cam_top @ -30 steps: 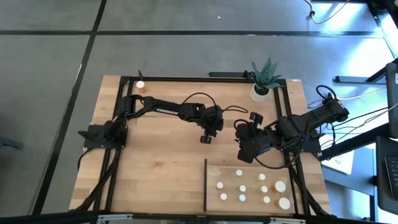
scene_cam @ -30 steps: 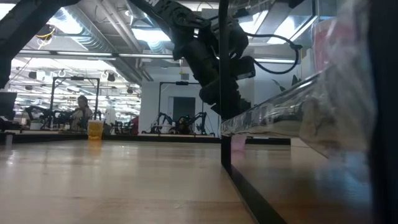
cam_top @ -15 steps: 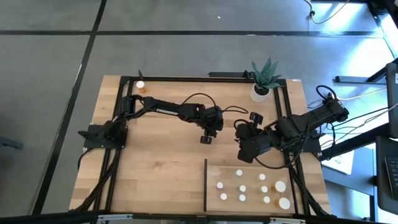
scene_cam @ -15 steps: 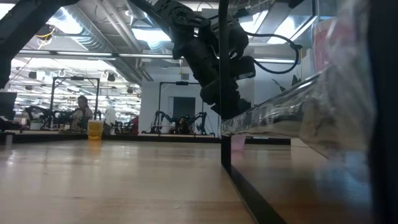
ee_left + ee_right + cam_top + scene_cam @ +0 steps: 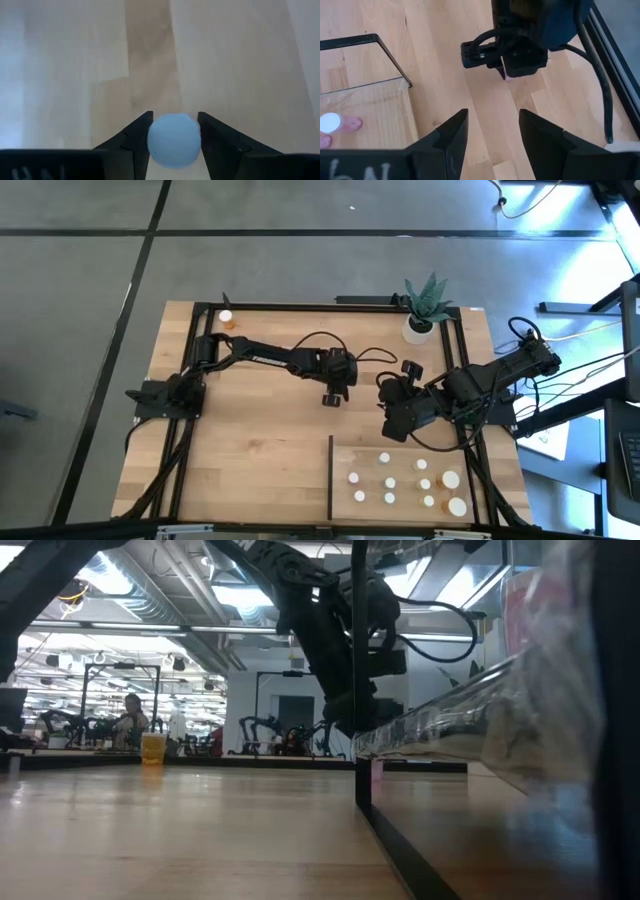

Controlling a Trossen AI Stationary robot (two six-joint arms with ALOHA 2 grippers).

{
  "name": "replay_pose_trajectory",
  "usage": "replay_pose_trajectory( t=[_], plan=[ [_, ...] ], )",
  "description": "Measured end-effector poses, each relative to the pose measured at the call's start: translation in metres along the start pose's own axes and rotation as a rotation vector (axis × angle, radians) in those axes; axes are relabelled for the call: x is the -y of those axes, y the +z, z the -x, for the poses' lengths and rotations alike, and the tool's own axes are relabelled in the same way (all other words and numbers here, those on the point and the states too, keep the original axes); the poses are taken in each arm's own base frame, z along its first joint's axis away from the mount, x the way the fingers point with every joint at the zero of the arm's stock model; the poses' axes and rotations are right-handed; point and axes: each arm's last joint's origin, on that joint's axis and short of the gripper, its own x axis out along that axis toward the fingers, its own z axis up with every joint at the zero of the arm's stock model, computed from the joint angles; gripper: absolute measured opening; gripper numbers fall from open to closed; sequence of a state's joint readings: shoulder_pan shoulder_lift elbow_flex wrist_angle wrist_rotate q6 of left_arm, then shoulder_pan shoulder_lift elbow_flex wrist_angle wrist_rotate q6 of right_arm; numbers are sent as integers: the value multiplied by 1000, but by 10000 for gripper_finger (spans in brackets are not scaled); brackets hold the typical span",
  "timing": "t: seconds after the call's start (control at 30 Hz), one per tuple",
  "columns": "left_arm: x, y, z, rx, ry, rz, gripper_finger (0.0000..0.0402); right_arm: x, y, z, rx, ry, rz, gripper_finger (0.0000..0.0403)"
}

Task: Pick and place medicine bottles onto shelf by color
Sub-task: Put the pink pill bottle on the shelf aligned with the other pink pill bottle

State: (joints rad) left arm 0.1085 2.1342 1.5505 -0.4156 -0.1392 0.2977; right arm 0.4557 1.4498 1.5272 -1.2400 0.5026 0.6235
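My left gripper (image 5: 331, 396) hangs over the table's middle, part open around a small medicine bottle whose round white cap (image 5: 174, 140) shows between its fingers. In the right wrist view a bit of the bottle's pink body (image 5: 507, 77) shows under that gripper. My right gripper (image 5: 392, 420) waits open just to the right, with nothing between its fingers (image 5: 452, 135). The shelf (image 5: 400, 455), near right, carries several white-capped bottles (image 5: 390, 482) standing on their bases. One orange bottle (image 5: 226, 318) stands at the far left corner. My left gripper has the bottle loose between its two fingers, one on each side of the white cap (image 5: 152, 137). The fingers slant down from the table's left. The gripper hides the bottle's base, so I cannot tell whether it rests on the table.
A potted plant (image 5: 420, 325) stands at the far right. The shelf's thin dark upright edge (image 5: 330, 478) rises on its left side and blocks part of the low view. Bare wood (image 5: 250, 450) lies left of the shelf.
My left gripper has turned a little at the wrist while staying over the same spot, the bottle still between its fingers.
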Motion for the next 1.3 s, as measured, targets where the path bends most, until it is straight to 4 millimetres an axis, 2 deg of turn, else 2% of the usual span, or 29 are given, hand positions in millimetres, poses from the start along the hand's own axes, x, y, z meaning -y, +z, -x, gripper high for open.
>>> replay_pose_trajectory(
  t=[0.4,0.87,1.17,1.3],
  plan=[
    [10,5,5,30,-43,-18,145,0,0,0,0,-1,0,178],
    [2,28,27,38,-112,-18,146,0,0,0,1,0,-1,178],
    [-10,17,27,-44,-119,0,145,0,0,0,0,-1,-23,178],
    [-18,13,36,-77,-119,13,144,-1,-2,-4,-9,-8,-20,178]
  ],
)
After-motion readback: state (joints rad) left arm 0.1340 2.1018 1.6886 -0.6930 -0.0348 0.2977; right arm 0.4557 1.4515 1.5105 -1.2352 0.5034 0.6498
